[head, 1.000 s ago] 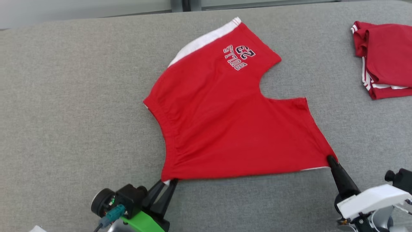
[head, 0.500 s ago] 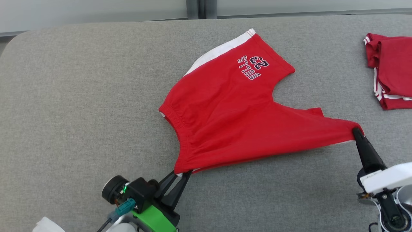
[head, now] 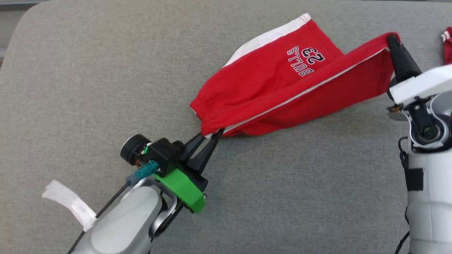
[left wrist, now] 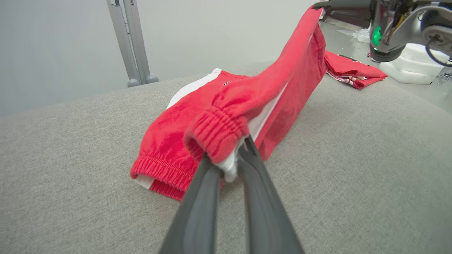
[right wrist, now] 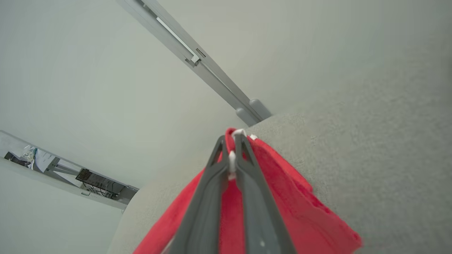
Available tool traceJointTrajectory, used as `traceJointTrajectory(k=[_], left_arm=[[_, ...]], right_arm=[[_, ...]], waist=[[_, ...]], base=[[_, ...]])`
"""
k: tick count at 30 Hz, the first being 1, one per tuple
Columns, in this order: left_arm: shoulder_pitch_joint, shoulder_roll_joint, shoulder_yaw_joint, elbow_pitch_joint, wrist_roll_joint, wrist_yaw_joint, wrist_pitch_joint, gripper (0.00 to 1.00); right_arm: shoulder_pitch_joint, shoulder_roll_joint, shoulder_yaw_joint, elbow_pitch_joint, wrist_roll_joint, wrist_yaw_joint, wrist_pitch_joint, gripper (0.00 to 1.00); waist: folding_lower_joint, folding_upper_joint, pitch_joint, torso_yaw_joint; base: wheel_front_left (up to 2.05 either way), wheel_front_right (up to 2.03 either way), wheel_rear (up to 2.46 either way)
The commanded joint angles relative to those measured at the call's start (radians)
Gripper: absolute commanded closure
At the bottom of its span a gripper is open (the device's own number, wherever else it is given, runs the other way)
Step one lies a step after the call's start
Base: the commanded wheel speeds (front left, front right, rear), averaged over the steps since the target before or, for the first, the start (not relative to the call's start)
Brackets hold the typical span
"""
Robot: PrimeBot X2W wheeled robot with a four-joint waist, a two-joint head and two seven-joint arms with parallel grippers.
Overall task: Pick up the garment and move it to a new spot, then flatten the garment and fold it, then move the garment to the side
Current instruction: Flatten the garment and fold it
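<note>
Two end effectors (head: 212,134) (head: 391,37) on one red garment (head: 261,84)

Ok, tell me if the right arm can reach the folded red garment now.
Probably not yet: the right gripper is shut on the shorts. The folded garment lies near, nothing between.

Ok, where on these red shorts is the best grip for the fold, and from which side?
Grip the red shorts at both ends of the white-striped seam: the waistband corner, held by the left gripper, and the leg hem corner, in the right gripper. Come in low from the robot's side; the seam runs straight between them, so it should lift as one line.
</note>
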State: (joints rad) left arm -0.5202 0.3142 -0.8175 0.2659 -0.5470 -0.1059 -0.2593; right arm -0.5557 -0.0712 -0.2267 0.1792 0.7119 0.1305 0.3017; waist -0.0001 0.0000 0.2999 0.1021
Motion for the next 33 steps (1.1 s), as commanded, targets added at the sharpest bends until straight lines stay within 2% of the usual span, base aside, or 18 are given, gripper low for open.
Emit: traceJointTrajectory(k=[1, 11, 17, 18, 20, 21, 28, 33], left_arm=[[-0.036, -0.01, 0.0, 0.02, -0.008, -0.007, -0.002, 1.0], [-0.235, -0.126, -0.048, 0.167, -0.081, -0.024, -0.004, 1.0], [-0.315, -0.159, -0.078, 0.236, -0.129, -0.026, -0.005, 1.0], [-0.324, -0.161, -0.07, 0.242, -0.131, -0.025, -0.006, 0.88], [-0.332, -0.167, -0.058, 0.25, -0.123, -0.025, -0.006, 0.06], [-0.329, -0.172, -0.052, 0.254, -0.117, -0.025, -0.006, 0.0], [-0.273, -0.173, 0.023, 0.233, -0.062, -0.026, -0.006, 0.0], [-0.183, -0.155, 0.124, 0.188, -0.018, -0.017, -0.005, 0.0]], right_arm=[[-0.056, -0.008, -0.004, 0.041, -0.021, 0.0, -0.01, 1.0], [-0.373, -0.055, 0.041, 0.391, -0.168, 0.0, -0.084, 1.0], [-0.495, -0.068, 0.045, 0.582, -0.212, 0.0, -0.167, 1.0], [-0.509, -0.067, 0.05, 0.602, -0.213, 0.0, -0.178, 1.0], [-0.532, -0.069, 0.064, 0.64, -0.214, 0.0, -0.209, 0.31], [-0.54, -0.072, 0.07, 0.66, -0.209, 0.0, -0.222, 0.0], [-0.539, -0.113, 0.138, 0.726, -0.179, 0.0, -0.273, 0.0], [-0.481, -0.181, 0.256, 0.715, -0.182, 0.0, -0.288, 0.0]], waist=[[0.0001, 0.0, 0.045, 0.048], [0.0001, 0.0, 0.124, 0.134], [0.0001, 0.0, 0.157, 0.152], [0.0001, 0.0, 0.16, 0.153], [0.0001, 0.0, 0.164, 0.154], [0.0001, 0.0, 0.165, 0.154], [0.0001, 0.0, 0.144, 0.146], [0.0001, 0.0, 0.121, 0.138]], base=[[0.0, 0.0, 0.0], [0.0, 0.0, 0.0], [0.0, 0.0, 0.0], [0.0, 0.0, 0.0], [0.0, 0.0, 0.0], [0.0, 0.0, 0.0], [0.0, 0.0, 0.0], [0.0, 0.0, 0.0]])
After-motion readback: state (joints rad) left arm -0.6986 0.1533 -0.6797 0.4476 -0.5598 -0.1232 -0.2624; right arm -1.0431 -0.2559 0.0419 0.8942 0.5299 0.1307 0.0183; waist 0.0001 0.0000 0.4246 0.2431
